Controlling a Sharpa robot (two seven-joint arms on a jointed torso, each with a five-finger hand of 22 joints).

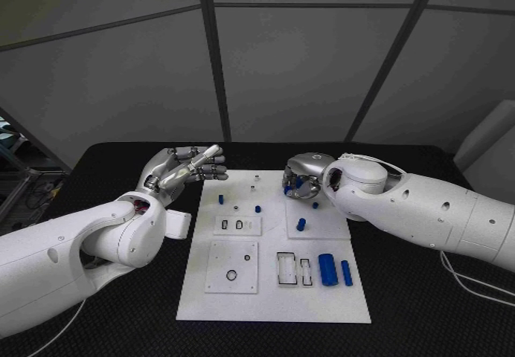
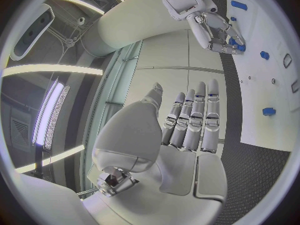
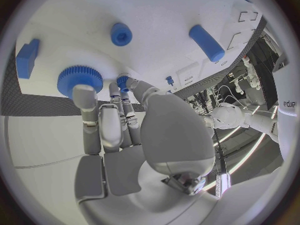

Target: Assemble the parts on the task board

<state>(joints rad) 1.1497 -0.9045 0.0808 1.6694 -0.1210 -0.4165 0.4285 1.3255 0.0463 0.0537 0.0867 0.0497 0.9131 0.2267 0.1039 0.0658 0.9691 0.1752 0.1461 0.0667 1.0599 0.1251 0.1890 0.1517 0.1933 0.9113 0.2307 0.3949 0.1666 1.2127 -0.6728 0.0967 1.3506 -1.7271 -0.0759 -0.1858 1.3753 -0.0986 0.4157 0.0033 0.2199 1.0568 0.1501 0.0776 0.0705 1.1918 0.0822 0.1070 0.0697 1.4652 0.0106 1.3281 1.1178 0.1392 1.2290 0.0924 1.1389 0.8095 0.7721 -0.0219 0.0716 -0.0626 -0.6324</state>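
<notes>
Left hand: the left hand is raised above the black counter just off the task board's left edge, fingers straight and apart, holding nothing.
Right hand: the right hand is at the far right part of the task board, fingertips touching a blue gear-shaped part; whether it grips that part I cannot tell.
Task board: white plate lying flat in the middle of the counter, with raised white panels and cut-out slots.
Parts: two blue cylinders lie side by side near the board's right edge; a small blue peg sits on the right panel; smaller blue pieces lie further back.
Writing: none readable on the board or parts.
</notes>
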